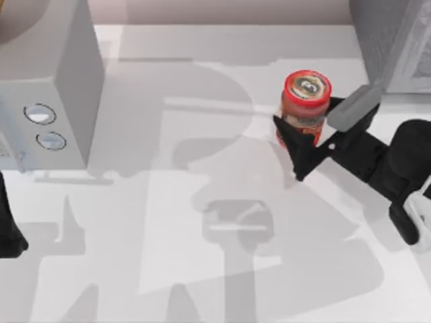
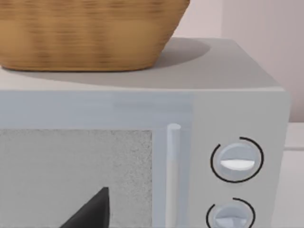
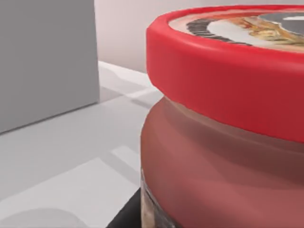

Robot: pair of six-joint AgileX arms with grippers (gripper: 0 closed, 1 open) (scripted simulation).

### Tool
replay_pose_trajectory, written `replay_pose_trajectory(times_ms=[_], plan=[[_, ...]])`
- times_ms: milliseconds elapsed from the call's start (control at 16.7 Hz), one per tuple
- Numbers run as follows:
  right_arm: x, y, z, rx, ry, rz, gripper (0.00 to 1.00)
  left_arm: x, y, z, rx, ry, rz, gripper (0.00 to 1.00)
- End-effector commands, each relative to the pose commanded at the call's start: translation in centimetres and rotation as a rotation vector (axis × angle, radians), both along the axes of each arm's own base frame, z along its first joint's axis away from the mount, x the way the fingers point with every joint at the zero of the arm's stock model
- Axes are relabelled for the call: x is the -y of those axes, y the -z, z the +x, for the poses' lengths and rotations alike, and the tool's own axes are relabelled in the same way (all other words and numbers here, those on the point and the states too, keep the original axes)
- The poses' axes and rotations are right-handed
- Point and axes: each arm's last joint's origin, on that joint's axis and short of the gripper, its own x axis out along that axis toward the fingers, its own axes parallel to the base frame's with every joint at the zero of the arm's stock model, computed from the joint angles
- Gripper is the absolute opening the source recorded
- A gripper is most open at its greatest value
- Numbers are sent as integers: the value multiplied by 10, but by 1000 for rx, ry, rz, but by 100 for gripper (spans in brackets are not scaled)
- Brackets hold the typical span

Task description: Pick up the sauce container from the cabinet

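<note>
- Gripping the sauce container [image 1: 306,108] with the right gripper [image 1: 304,138], jaws clamped on its body from both sides, one dark finger at the counter-side of the label and the other reaching past the jar near the grey cabinet [image 1: 397,47].
- Standing toward the right half of the counter [image 1: 202,202], just beside the cabinet corner, upright, red lid up with the pale round emblem showing from above.
- Seen close from the right wrist: the sauce container's red lid rim and reddish body looming right in front of the camera, consistent with a jar seated deep between the jaws.
- Judged step: grasp made, lift either starting or about to; not possible to tell whether the base is off the counter.
- Next move, as a judgement: straight rise with the jar kept upright, then clear of the cabinet edge so the lid does not catch it.
- Risk: smooth round body slipping or twisting if the squeeze is off-centre.
- Contents of the jar: hidden behind the label and lid.
- Parked at the left edge: the left arm [image 1: 10,229], facing a microwave [image 2: 228,95] with a wicker basket [image 2: 90,33] on top; basket contents out of sight; cannot tell how its jaws stand.
</note>
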Motion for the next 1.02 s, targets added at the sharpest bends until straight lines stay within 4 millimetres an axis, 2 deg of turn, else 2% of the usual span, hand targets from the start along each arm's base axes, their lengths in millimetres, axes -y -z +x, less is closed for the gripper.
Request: replay_pose_trajectory(times_ms=[660, 1020], plan=[[0, 0, 0, 0, 0, 0, 98, 0, 0, 0, 0, 0, 0, 100], [0, 0, 0, 0, 0, 0, 100, 0, 0, 0, 0, 0, 0, 100]])
